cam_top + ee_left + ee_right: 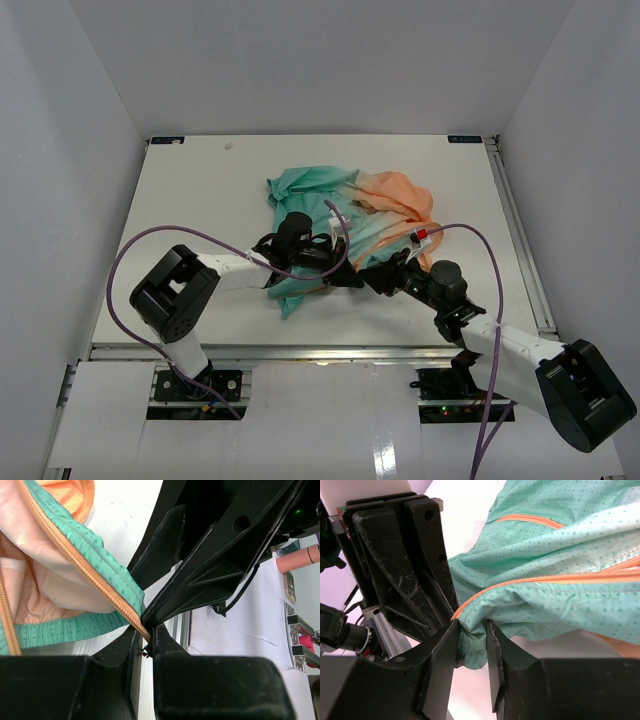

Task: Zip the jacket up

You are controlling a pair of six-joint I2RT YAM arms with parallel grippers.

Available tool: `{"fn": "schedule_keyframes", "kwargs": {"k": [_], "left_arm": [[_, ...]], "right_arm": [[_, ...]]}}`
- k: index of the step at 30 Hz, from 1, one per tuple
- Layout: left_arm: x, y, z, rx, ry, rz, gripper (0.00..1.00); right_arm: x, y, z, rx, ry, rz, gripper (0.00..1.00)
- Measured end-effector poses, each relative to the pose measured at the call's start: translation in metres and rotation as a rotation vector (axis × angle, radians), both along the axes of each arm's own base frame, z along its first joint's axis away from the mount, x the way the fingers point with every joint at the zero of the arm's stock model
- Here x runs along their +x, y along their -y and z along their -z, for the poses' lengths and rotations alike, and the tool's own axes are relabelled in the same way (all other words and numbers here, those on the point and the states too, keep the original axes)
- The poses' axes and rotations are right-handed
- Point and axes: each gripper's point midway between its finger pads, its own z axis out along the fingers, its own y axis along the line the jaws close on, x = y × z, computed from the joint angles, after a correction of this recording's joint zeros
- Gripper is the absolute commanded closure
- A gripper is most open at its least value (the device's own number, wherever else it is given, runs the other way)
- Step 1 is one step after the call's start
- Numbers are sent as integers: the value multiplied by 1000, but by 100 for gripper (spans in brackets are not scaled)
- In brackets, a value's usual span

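The jacket [330, 190] lies crumpled mid-table, teal on the left and peach-orange on the right. Both grippers meet at its near teal corner. My left gripper [146, 642] is shut on the end of the orange zipper [90, 575], whose tape runs up from between the jaws along the teal edge [85, 540]. My right gripper [472, 640] is closing on a bunch of teal hem fabric just below the other zipper edge [530, 580]. From above, the left gripper [343, 274] and the right gripper [368, 279] almost touch, tip to tip. The zipper slider is hidden.
The white table [200, 190] has a metal rail along its right side [520, 240] and another at its near edge [182, 625]. Purple cables [130, 260] loop over both arms. White walls close in the back and sides.
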Motion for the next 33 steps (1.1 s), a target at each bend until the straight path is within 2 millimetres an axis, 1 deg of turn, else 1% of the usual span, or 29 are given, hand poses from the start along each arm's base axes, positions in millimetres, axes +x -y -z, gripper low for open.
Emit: {"fn": "schedule_keyframes", "kwargs": {"k": [2,4,5,6,9,12,17,20,25,28,30,33], "left_arm": [[0,0,-1,-3,1,1,100],[0,0,-1,-6,1,1,99],[0,1,-2,-8,1,2,94],[0,1,-2,-8,1,1,89],[0,1,-2,-8,-6,-1,60],[0,1,-2,-6,-11,-2,50],[3,-5,1,60,1,-55,42],[9,-14,-4,116,32,-123,40],[23,-36,-17,217,95,-260,38],[32,-48,-23,283,133,-325,37],[36,-57,-25,343,149,-355,37],[46,-75,-20,471,169,-414,37]], "right_arm": [[-1,-1,-2,10,1,-9,78],[-3,-3,-4,21,3,-21,89],[-4,-3,-5,25,5,-27,92],[-4,-4,-7,30,6,-31,92],[-5,-4,-8,32,13,-36,92],[-7,-6,-8,32,13,-46,92],[-10,-5,-6,13,17,-51,92],[-10,-4,-7,4,29,-47,92],[-9,-1,-2,-17,22,-36,92],[-9,0,-3,-23,33,-30,92],[-9,1,-5,-23,45,-27,92],[-10,3,-11,-17,66,-22,92]]}}
